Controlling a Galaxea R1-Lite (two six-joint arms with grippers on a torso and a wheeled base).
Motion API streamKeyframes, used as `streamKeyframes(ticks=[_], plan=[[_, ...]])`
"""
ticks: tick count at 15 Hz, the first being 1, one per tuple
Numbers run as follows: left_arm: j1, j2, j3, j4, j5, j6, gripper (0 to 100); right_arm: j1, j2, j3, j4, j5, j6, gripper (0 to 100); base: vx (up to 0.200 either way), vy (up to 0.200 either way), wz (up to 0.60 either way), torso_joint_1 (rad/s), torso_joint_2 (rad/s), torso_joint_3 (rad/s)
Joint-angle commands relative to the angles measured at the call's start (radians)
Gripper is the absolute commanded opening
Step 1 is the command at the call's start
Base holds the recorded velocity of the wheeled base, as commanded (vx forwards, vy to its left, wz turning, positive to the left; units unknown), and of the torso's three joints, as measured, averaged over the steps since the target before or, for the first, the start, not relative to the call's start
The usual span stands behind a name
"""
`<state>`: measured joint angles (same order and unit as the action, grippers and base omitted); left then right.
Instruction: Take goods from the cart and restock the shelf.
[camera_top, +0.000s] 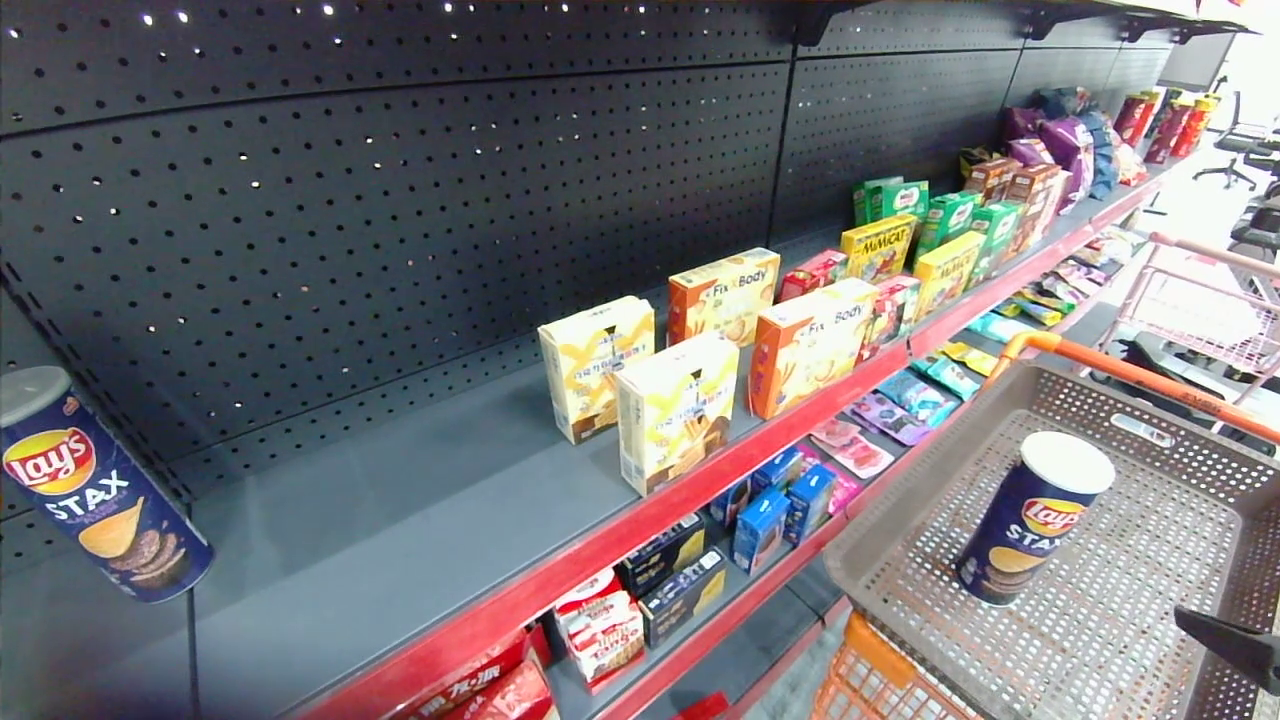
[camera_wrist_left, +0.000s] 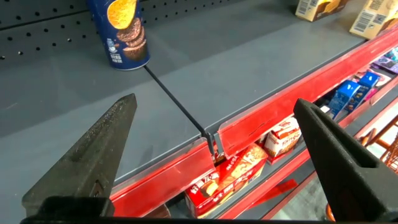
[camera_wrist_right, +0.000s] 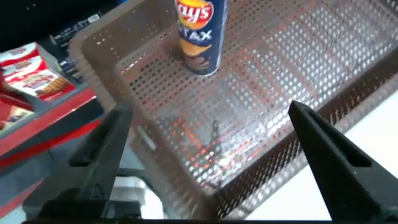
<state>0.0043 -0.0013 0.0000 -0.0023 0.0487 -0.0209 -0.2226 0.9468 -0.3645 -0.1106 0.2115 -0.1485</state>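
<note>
Head view: a blue chip can (camera_top: 100, 490) stands on the grey shelf (camera_top: 400, 530) at its far left end, close to the perforated back panel. It is well apart from the cream boxes (camera_top: 675, 410) and orange boxes (camera_top: 810, 345) farther along to the right. A second chip can (camera_top: 1035, 515) stands upright in the cart basket (camera_top: 1150, 620), alone on the perforated floor.

Left wrist view: the left gripper (camera_wrist_left: 216, 99) hangs above the shelf's red front edge (camera_wrist_left: 273, 121). Its two fingers are spread wide with nothing between them. The blue chip can stands upright on the shelf deck beyond it, well apart from both fingers. Red packets (camera_wrist_left: 230, 177) lie on the lower level beneath the edge.

Right wrist view: the right gripper (camera_wrist_right: 208, 109) hovers over the cart basket, its fingers likewise spread wide and empty. The second chip can stands on the basket floor ahead of them, touching neither finger.
</note>
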Motion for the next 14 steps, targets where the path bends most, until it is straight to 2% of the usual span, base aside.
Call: streamKeyframes(ticks=[1,3,4,6,11,14], plan=[[0.000,0.001,0.000,-0.001,0.000,-0.001,100,0.003,0.152,0.038,-0.104,0.002,-0.022,100,0.000,0.000,0.00,0.000,0.00,0.000],[0.000,0.001,0.000,-0.001,0.000,-0.001,100,0.012,0.221,0.053,-0.192,0.008,-0.028,100,0.000,0.000,0.00,0.000,0.00,0.000],[0.000,0.001,0.000,-0.001,0.000,-0.001,100,0.057,0.268,0.078,-0.276,0.009,-0.043,100,0.000,0.000,0.00,0.000,0.00,0.000],[0.000,0.001,0.000,-0.001,0.000,-0.001,100,0.101,0.316,0.082,-0.359,0.014,-0.048,100,0.000,0.000,0.00,0.000,0.00,0.000],[0.000,0.001,0.000,-0.001,0.000,-0.001,100,0.115,0.491,0.076,-0.580,0.039,-0.062,100,0.000,0.000,0.00,0.000,0.00,0.000],[0.000,0.001,0.000,-0.001,0.000,-0.001,100,0.114,0.530,0.075,-0.613,0.039,-0.106,100,0.000,0.000,0.00,0.000,0.00,0.000]])
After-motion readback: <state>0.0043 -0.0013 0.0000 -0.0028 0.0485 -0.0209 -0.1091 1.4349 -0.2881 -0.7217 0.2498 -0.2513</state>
